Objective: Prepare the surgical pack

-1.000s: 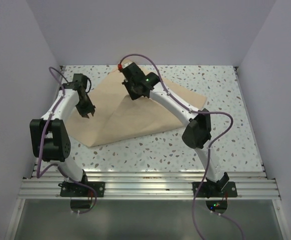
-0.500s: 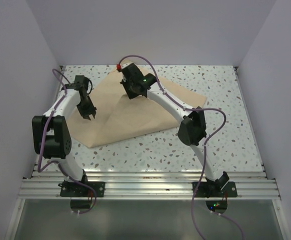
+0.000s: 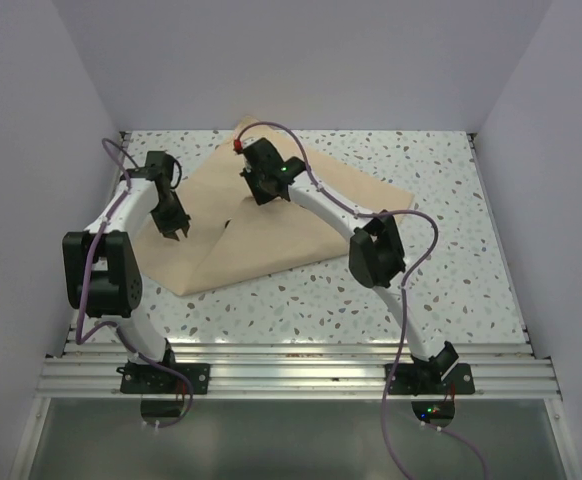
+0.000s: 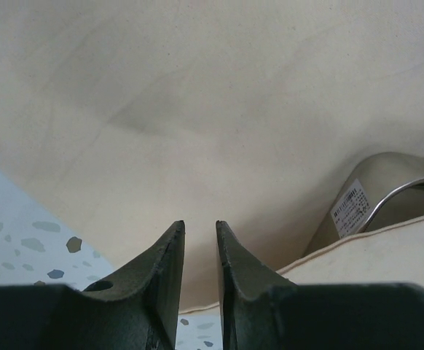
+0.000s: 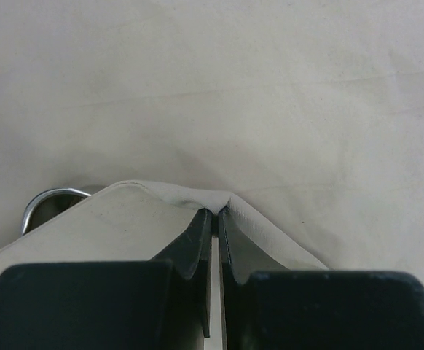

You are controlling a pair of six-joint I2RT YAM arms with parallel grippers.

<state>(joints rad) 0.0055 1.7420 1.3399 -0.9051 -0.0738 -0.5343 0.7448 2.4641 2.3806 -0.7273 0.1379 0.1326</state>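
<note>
- Left gripper (image 4: 199, 224): jaws a narrow gap apart with nothing between them. It hangs just above the left part of the tan sheet (image 3: 271, 240), near the left edge of the surface (image 3: 421, 290), and holds nothing.
- Tan sheet: lies on the left and middle of the surface and reaches toward the far edge. It is not flat: it is tented up, with one flap raised over the middle.
- Steel tray (image 4: 394, 182): sits under the raised sheet. Only its rim, one side and a barcode label show in the wrist views, and in the top view the sheet hides it.
- Right gripper (image 5: 216, 211): jaws clamped together on a folded edge of the sheet, holding it up over the tray in the far middle of the surface.
- Progress, as a judgement: the tray is already on the sheet and the wrapping is partway, with one flap being brought over.
- Left to do: lay this flap down, fold the other sides in, close the pack.
- Scissors, gauze and packets are not in view, so I cannot tell whether they are in the tray.
</note>
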